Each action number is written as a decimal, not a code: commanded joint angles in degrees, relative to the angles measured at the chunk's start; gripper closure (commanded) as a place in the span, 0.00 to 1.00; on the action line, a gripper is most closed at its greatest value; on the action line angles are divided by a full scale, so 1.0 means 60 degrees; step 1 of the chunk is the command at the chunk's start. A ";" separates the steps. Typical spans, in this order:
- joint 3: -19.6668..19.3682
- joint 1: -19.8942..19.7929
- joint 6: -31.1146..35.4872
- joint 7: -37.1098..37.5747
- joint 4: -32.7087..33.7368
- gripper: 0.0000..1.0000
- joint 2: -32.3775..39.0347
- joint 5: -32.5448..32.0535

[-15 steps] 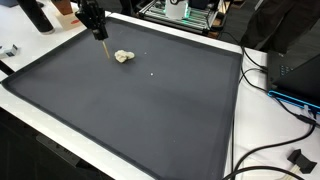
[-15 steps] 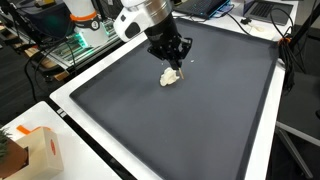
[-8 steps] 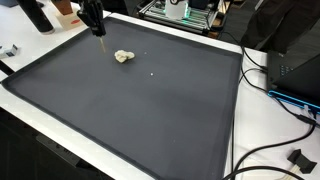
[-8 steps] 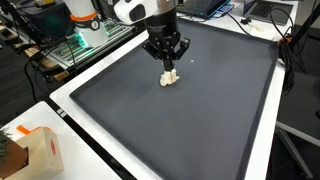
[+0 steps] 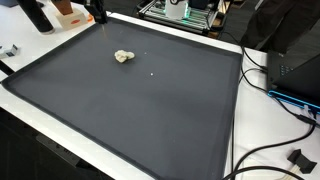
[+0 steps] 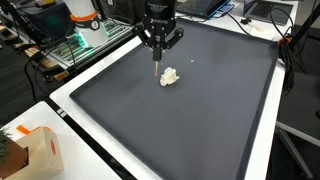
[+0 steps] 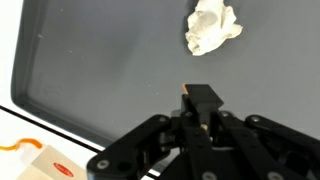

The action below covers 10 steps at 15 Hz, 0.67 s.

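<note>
The white table is taken first, and nearly all of it is covered by a dark mat, seen in both exterior views. Off the mat, a cardboard box is stood at one table corner and is caught again at the bottom edge of the wrist view. Black cables are trailed past the opposite table edge.

Over to the gripper: it is hung above the mat with its fingers closed on a thin stick. The stick's orange tip is made out between them in the wrist view, where the fingertips are closed tight.

Below it, and a little to the side, a crumpled white lump is left lying free on the mat. It sits in the quarter nearest the arm, apart from both edges that meet at that corner. No contact is seen, and in the wrist view the lump is found ahead of the fingertips, not under them.

Smallest of all, a pale speck is spotted on the mat near the lump.

By the look of it, carrying the stick up and away from the lump is the step in hand. A grasp of the lump would call for the fingers to be parted, centred over the lump and lowered.
</note>
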 commanded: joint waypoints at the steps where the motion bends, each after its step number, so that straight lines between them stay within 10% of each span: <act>1: 0.0146 0.0180 -0.1210 0.0741 0.0351 0.97 -0.0087 -0.0961; 10: 0.0533 0.0254 -0.2270 0.0884 0.0767 0.87 0.0030 -0.1297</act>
